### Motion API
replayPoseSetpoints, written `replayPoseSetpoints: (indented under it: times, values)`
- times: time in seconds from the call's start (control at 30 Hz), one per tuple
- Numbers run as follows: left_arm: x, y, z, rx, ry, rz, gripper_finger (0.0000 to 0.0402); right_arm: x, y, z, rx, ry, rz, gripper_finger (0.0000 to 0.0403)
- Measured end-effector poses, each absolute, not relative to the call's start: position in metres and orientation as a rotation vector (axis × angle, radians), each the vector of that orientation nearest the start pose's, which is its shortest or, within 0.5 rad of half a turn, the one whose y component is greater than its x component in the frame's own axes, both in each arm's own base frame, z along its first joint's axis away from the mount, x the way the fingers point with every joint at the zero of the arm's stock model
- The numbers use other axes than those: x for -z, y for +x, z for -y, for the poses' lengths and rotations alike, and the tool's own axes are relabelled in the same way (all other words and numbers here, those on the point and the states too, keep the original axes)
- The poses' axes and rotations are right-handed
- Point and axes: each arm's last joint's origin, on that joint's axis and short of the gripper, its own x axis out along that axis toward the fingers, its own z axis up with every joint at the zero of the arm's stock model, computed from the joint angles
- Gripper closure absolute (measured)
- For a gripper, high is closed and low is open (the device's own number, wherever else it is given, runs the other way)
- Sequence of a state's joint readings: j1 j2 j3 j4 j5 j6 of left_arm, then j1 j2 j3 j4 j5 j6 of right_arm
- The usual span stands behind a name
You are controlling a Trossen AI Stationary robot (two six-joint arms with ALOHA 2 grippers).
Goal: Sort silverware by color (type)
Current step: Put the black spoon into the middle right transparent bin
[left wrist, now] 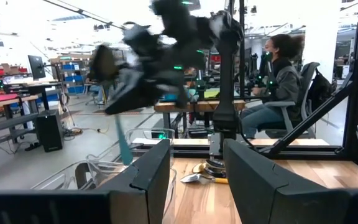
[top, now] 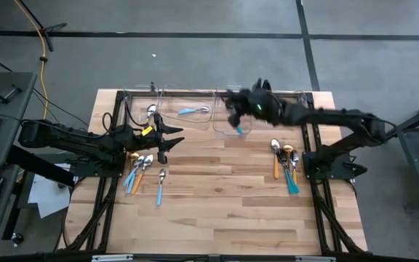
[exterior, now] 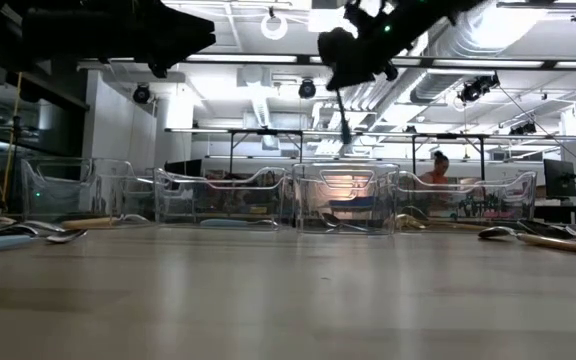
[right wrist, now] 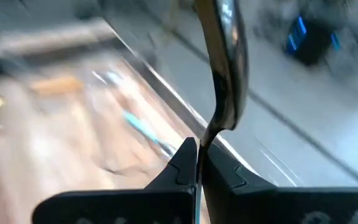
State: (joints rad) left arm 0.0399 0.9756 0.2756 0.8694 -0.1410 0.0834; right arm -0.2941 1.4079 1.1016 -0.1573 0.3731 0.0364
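- Wooden desk (top: 217, 211) carries clear bins (top: 195, 116) along its far edge; we see silverware (top: 142, 169) lying near both sides.
- Right end effector (right wrist: 197, 155), closed, holds a blue-handled spoon (right wrist: 225, 62) above a middle bin.
- Left end effector (top: 172, 140) hovers parted, empty.

lab/workshop | exposed ceiling ducts (exterior: 528, 60) | workbenches (exterior: 268, 135) | seated person (left wrist: 278, 87) at bench

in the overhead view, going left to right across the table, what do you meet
left gripper above the left cluster of spoons → lone blue-handled spoon → blue-handled utensil in a clear bin → right gripper holding a blue-handled utensil → right cluster of silverware
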Motion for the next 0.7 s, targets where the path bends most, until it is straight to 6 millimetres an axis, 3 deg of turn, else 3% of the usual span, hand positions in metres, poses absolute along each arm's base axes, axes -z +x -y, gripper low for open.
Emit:
replayPoseSetpoints:
  times: [0.17, 0.33, 0.53, 0.7]
  values:
    - [-0.226, 0.193, -0.012, -0.188, 0.075, 0.159, 0.0263, -0.313, 0.308, 0.153, 0.671, 0.161, -0.648, 0.0403]
    - [-0.226, 0.193, -0.012, -0.191, 0.099, 0.157, 0.0263, -0.280, 0.325, 0.192, 0.617, 0.323, -0.791, 0.0403]
    - [-0.226, 0.193, -0.012, -0.190, 0.099, 0.156, 0.0263, -0.236, 0.338, 0.212, 0.636, 0.418, -0.909, 0.0403]
    - [-0.226, 0.193, -0.012, -0.190, 0.099, 0.156, 0.0263, -0.214, 0.340, 0.216, 0.626, 0.484, -0.979, 0.0403]
